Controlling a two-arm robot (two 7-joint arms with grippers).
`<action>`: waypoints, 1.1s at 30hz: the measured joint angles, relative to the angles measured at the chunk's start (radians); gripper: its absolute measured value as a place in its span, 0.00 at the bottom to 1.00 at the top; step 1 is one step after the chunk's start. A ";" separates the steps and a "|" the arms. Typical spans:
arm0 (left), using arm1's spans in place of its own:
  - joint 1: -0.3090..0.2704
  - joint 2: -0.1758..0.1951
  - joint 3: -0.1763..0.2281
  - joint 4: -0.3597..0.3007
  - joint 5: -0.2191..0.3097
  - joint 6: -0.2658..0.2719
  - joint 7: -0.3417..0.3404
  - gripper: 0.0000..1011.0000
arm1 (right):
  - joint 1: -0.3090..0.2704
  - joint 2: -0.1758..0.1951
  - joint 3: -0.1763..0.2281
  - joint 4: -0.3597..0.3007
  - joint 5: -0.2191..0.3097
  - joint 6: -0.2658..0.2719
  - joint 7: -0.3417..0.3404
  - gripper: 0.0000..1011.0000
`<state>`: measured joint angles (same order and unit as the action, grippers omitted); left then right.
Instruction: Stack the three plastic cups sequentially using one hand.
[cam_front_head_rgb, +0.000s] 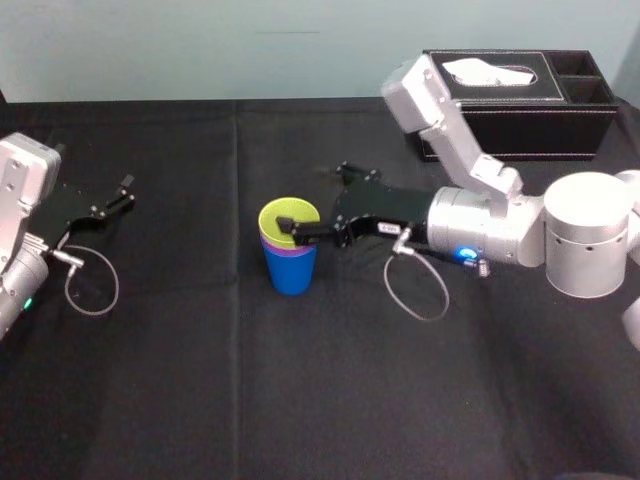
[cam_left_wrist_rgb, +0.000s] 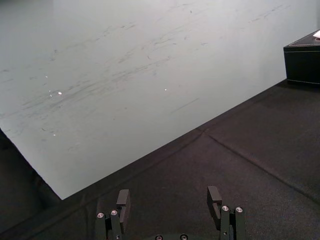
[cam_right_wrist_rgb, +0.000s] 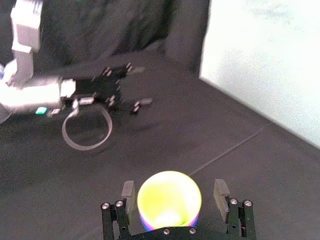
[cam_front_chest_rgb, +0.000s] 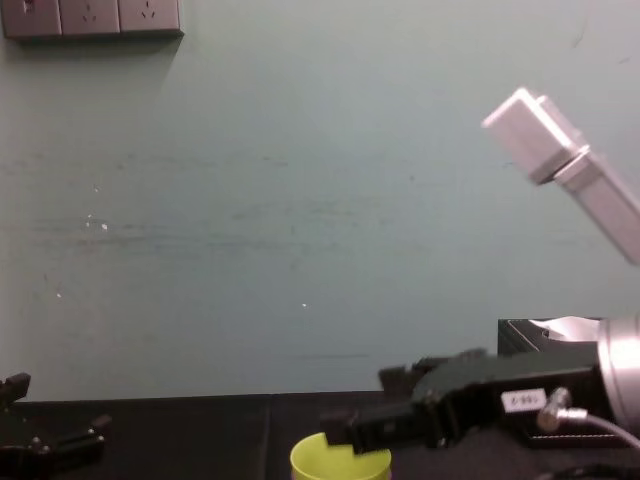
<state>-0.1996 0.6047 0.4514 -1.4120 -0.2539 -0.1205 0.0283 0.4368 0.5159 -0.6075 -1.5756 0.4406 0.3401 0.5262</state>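
Jaws of right gripper (cam_right_wrist_rgb: 173, 189) wide about rim of lime cup (cam_front_head_rgb: 285, 218); left gripper (cam_left_wrist_rgb: 169, 195) parked apart, jaws wide.

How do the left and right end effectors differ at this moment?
The right end effector is at the middle of the table, fingers flanking the lime cup nested on top; the left end effector sits at the table's left with nothing between its fingers. The right bears a white label; the left shows one too. Both are black, two-fingered and open.

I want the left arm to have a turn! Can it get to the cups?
Probably yes: bare cloth lies between the left gripper and the cups; the right gripper flanks them from the other side.
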 joint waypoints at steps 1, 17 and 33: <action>0.000 0.000 0.000 0.000 0.000 0.000 0.000 1.00 | -0.017 0.000 0.019 -0.009 0.008 -0.016 -0.018 0.99; 0.000 0.000 0.000 0.000 0.000 0.000 0.000 1.00 | -0.225 -0.095 0.201 -0.081 -0.065 -0.138 -0.432 0.99; 0.000 0.000 0.000 0.000 0.000 0.000 0.000 1.00 | -0.318 -0.187 0.195 -0.033 -0.248 -0.158 -0.661 0.99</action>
<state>-0.1995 0.6047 0.4514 -1.4120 -0.2539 -0.1205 0.0283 0.1187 0.3287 -0.4126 -1.6083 0.1924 0.1822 -0.1350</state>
